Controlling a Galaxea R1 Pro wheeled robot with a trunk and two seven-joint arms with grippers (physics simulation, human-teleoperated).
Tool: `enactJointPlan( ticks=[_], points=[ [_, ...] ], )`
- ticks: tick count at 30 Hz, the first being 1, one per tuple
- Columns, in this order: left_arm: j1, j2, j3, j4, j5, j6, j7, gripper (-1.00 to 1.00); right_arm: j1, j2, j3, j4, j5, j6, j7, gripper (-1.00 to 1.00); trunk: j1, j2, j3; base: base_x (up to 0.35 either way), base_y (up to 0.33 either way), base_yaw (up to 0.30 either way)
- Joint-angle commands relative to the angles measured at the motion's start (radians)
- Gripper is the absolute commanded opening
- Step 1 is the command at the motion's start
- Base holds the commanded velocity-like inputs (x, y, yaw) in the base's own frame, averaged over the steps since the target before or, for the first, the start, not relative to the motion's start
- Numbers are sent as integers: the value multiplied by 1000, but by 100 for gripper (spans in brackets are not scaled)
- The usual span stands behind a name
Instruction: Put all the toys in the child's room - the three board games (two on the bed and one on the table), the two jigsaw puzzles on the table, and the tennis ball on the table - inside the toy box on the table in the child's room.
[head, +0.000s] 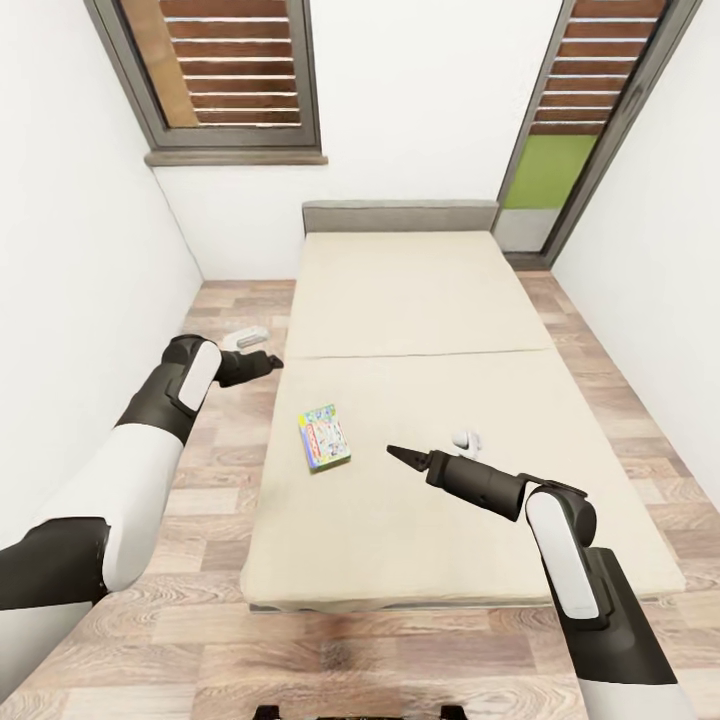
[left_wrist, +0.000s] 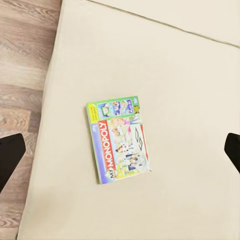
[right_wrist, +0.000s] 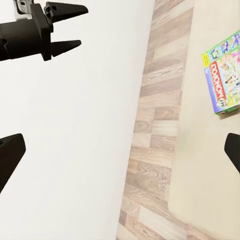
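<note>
Board game (head: 323, 437), green-bordered Monopoly box, lies flat on bed (head: 450, 300) near its left edge, nothing touching it. Prob light, stiff card w/ slick print, so pinch across a long side rim. Left tool (head: 268, 361) released, over floor beside bed. Right tool (head: 402, 456) released, above mattress. Room all around.

The head camera looked forward and down from above the foot of the bed (head: 420, 300), taking in the whole mattress up to the headboard, with floor either side. The left wrist camera looked almost straight down, fairly near, at the mattress by its left edge, a green-bordered board game (left_wrist: 119, 141) mid-picture. The right wrist camera faced leftward across that edge toward the white wall (right_wrist: 75, 150). All three shared the game (head: 324, 438) (right_wrist: 223, 73) and that edge.
</note>
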Motion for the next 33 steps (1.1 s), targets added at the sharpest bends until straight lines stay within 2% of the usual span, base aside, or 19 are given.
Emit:
enactJointPlan(
  ticks=[1, 6, 15, 33],
  points=[
    [1, 0, 0, -1, 11, 0, 9, 100, -1, 0, -1, 0, 4, 3, 5, 100, 1, -2, -3, 54, 0, 0],
    [7, 0, -11, -1, 12, -34, 9, 100, -1, 0, -1, 0, 4, 3, 6, 100, 1, -2, -11, 29, 0, 0],
    [12, -3, -47, -1, 11, -48, 10, 100, -1, 0, 0, 0, 4, 3, 6, 100, 1, -2, -26, 115, 0, 0],
    [17, -3, -56, -1, 10, -50, 9, 100, -1, 1, 4, 0, 9, 3, 6, 100, 1, -2, -56, 11, 0, 0]
  ],
)
